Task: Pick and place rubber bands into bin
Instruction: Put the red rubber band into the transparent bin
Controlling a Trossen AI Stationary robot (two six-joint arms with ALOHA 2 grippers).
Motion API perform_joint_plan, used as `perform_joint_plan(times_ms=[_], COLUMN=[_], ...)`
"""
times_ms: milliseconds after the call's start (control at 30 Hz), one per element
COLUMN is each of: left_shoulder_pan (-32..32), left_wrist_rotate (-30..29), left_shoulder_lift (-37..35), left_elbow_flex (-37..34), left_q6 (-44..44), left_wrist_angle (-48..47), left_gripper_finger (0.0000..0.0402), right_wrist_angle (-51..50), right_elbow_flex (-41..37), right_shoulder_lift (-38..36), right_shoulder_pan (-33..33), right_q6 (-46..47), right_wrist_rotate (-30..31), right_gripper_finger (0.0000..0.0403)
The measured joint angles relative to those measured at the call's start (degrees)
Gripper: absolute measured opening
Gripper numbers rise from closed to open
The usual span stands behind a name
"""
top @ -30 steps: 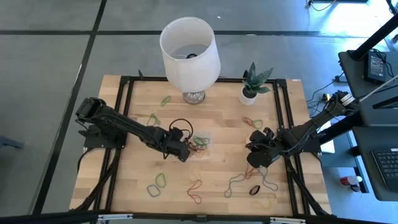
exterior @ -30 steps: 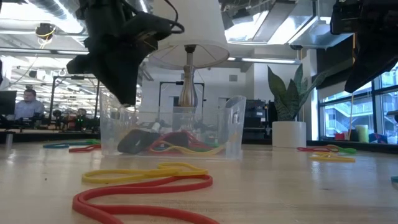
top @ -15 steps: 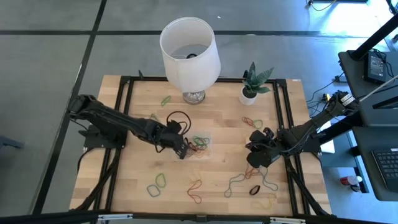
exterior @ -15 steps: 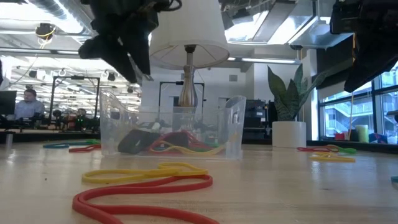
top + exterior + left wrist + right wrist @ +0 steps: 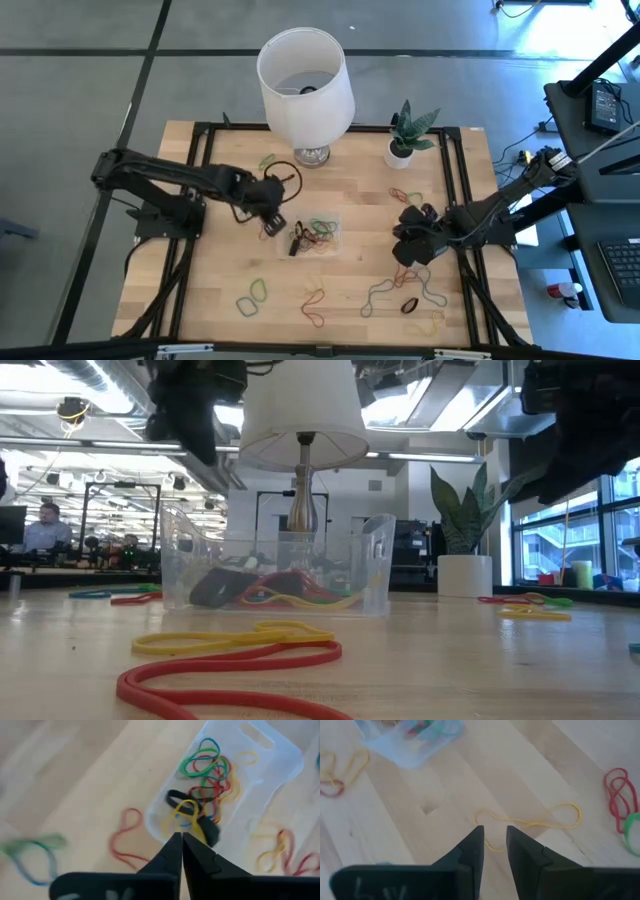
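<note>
The clear bin point(image 5: 336, 219) sits mid-table with several red, green, yellow and black rubber bands point(image 5: 210, 775) lying inside it. More rubber bands lie loose on the wood: a green one point(image 5: 252, 294), a red one point(image 5: 313, 305) and a thin yellow one point(image 5: 535, 822). My left gripper point(image 5: 272, 222) hangs above the table just left of the bin, shut and empty point(image 5: 181, 837). My right gripper point(image 5: 405, 252) hovers right of the bin, its fingers a little apart point(image 5: 494, 832) above the yellow band, with nothing between them.
A white lamp point(image 5: 305, 80) stands at the far edge with a small potted plant point(image 5: 405, 135) to its right. More bands lie near the right side point(image 5: 405, 195) and along the near edge point(image 5: 425, 322). Bare wood lies between the bin and my right gripper.
My left gripper has risen from low over the bin and drawn back toward the table's left and far edges, rolling as it went. Its fingers closed together above the bin on the way. My right gripper has kept still.
</note>
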Motion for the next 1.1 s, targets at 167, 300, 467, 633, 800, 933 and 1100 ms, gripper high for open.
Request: perform_joint_plan(times_ms=[167,300,467,633,800,933,1100], left_shoulder_pan=[4.9,10.5,16.2,20.5,23.4,24.2,24.0], left_wrist_rotate=[0.0,4.1,6.5,9.4,11.1,14.9,16.5], left_shoulder_lift=[-5.6,-11.8,-19.7,-24.2,-24.8,-24.7,-24.5], left_elbow_flex=[-3.3,-11.0,-20.7,-26.2,-27.5,-28.5,-29.9], left_q6=[12.2,18.1,21.6,24.8,26.8,26.7,26.5], left_wrist_angle=[-1.9,1.7,8.2,11.0,11.1,11.1,11.1], left_gripper_finger=[0.0002,0.0002,0.0002,0.0002,0.0002,0.0002,0.0001], right_wrist_angle=[6.0,9.2,10.4,7.9,1.8,-1.6,-4.6], right_elbow_flex=[0.0,0.0,1.0,4.0,5.2,5.2,5.1], right_shoulder_lift=[0.1,0.9,2.4,6.3,12.5,17.2,20.3], right_shoulder_pan=[-4.4,-9.8,-17.2,-25.1,-33.2,-37.5,-41.4], right_q6=[-0.1,-0.2,-1.5,-4.9,-7.2,-7.6,-7.7], right_wrist_rotate=[0.5,0.7,-1.0,-3.6,-8.6,-11.3,-11.4], right_gripper_finger=[0.0081,0.0057,0.0019,0.0006,0.0025,0.0049,0.0093])
